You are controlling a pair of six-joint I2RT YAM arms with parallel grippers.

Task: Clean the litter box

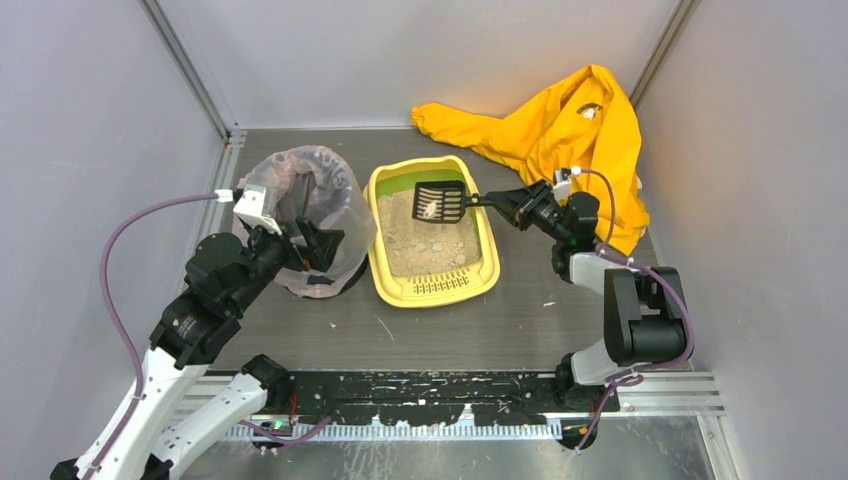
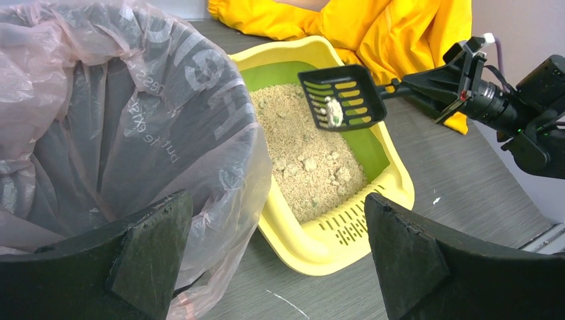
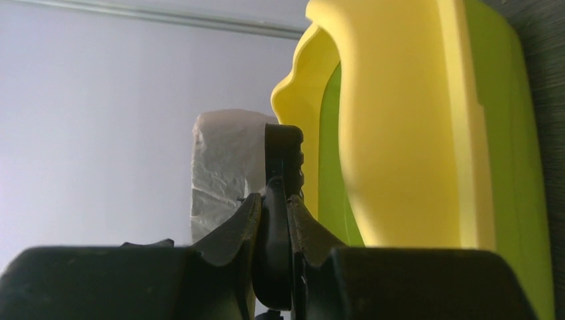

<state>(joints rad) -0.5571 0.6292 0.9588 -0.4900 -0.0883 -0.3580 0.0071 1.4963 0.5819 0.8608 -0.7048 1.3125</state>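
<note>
I see the litter box (image 1: 440, 288) mid-table, just beside the bagged bin (image 1: 345, 195). My right gripper (image 1: 495, 203) clamps the black scoop (image 1: 438, 201) above the litter (one pale clump (image 2: 332, 111) aboard). My left gripper (image 1: 315, 245) gapes wide at the bin.

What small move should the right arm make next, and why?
Probably carry the scoop level leftward toward the bag-lined bin: the right tool is shut on its handle, a clump lies on it, and it hangs above the litter box.
</note>
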